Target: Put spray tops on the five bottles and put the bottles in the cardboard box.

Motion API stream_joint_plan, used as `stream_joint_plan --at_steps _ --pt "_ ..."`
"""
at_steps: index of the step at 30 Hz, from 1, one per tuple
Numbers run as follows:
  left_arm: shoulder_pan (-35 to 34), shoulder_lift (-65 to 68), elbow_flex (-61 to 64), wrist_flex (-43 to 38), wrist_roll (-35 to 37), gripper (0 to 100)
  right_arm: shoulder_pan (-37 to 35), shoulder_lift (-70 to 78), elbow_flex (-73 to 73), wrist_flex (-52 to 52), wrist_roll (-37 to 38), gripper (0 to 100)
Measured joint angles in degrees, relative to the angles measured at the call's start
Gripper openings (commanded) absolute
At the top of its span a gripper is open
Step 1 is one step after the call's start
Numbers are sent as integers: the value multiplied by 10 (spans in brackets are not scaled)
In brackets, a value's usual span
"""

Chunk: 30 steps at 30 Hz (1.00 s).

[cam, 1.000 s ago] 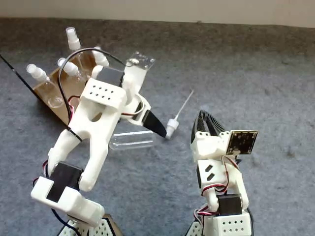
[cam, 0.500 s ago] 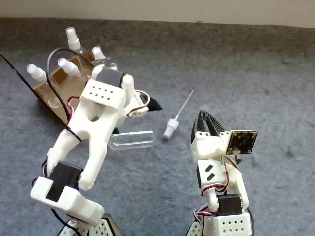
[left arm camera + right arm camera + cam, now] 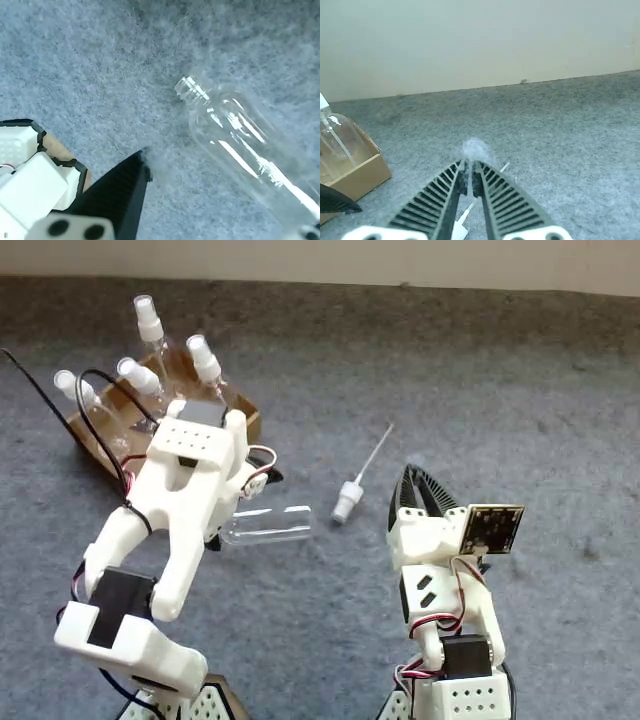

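Left arm (image 3: 185,500) withdrew, covering one end of bottle (image 3: 275,524).

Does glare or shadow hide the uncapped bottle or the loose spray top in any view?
Left wrist view: bright reflected streaks run along the bottle, but its threaded neck is readable. High view: even light, soft shadows; the spray top stands out on the carpet. Right wrist view: a pale bright patch on the carpet just beyond the right gripper.

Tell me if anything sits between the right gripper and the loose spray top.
Nothing visible does. The spray top lies on the carpet beside the right gripper, with bare carpet between them.
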Motion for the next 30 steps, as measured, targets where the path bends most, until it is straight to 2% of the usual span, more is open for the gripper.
stream_joint_plan --at_steps 5,9,16,23,30 --pt "0 0 48 -59 31 489 0 0 0 0 0 15" --pt "28 0 80 -92 36 479 0 0 0 0 0 15" --pt "65 0 127 -178 38 234 0 0 0 0 0 15" --pt "66 0 158 -249 29 262 0 0 0 0 0 15" --pt "67 0 161 -252 -57 262 0 0 0 0 0 15"
